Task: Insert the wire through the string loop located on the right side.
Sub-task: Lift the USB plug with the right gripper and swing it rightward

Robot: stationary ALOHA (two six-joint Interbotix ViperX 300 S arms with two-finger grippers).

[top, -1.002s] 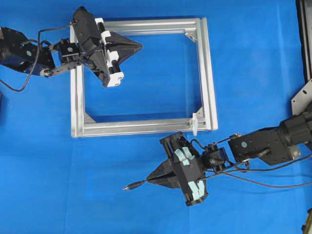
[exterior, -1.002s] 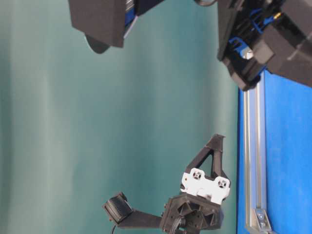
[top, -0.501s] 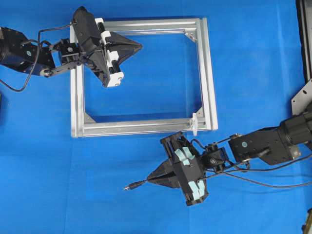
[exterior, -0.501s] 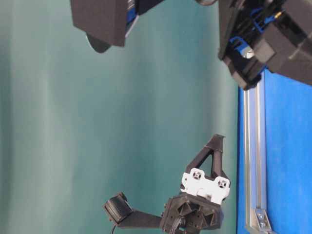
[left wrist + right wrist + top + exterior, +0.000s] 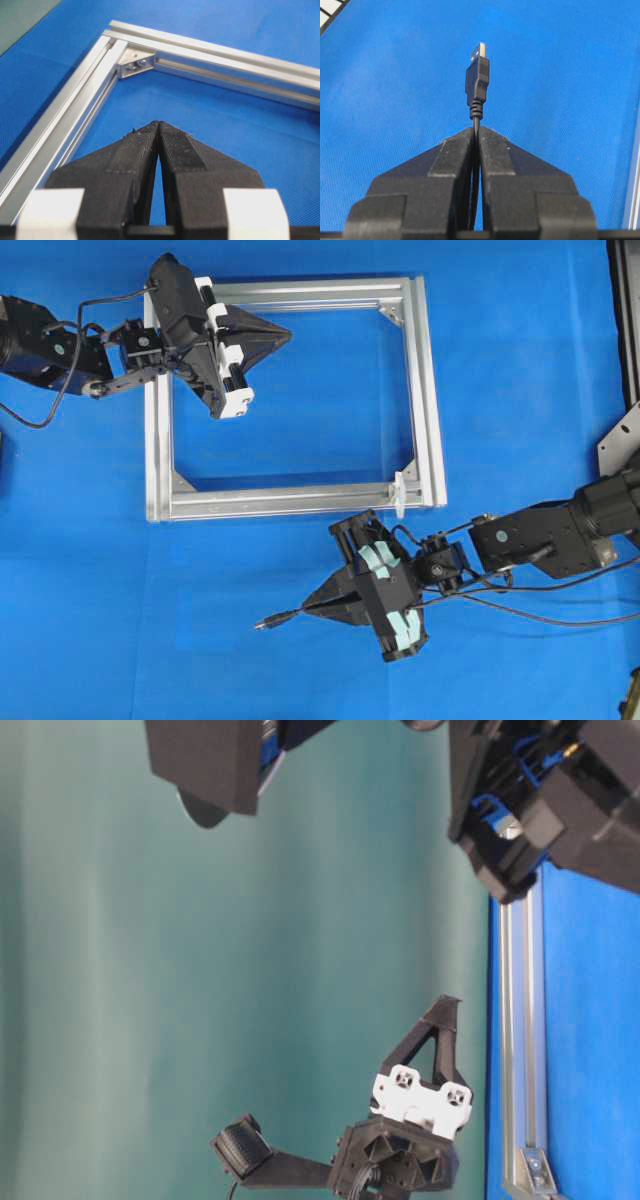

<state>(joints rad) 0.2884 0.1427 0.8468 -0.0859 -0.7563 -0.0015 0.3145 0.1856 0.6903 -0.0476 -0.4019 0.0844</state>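
Note:
My right gripper (image 5: 308,610) is shut on the wire (image 5: 477,82), a thin black cable whose plug end sticks out past the fingertips toward the left in the overhead view, plug tip (image 5: 262,622) just above the blue cloth. The string loop (image 5: 399,492) is a small white loop at the near right corner of the silver frame (image 5: 428,390), up and to the right of the right gripper and apart from it. My left gripper (image 5: 288,335) hangs shut with nothing in it over the frame's far left part; its tips (image 5: 158,124) meet in the left wrist view.
The rest of the wire (image 5: 540,618) trails right across the blue cloth under the right arm. A corner bracket (image 5: 136,63) sits ahead of the left gripper. A metal bracket (image 5: 622,440) and dark equipment stand at the right edge. Open cloth lies left of the plug.
The right gripper with the wire has shifted very slightly; the left arm has not moved.

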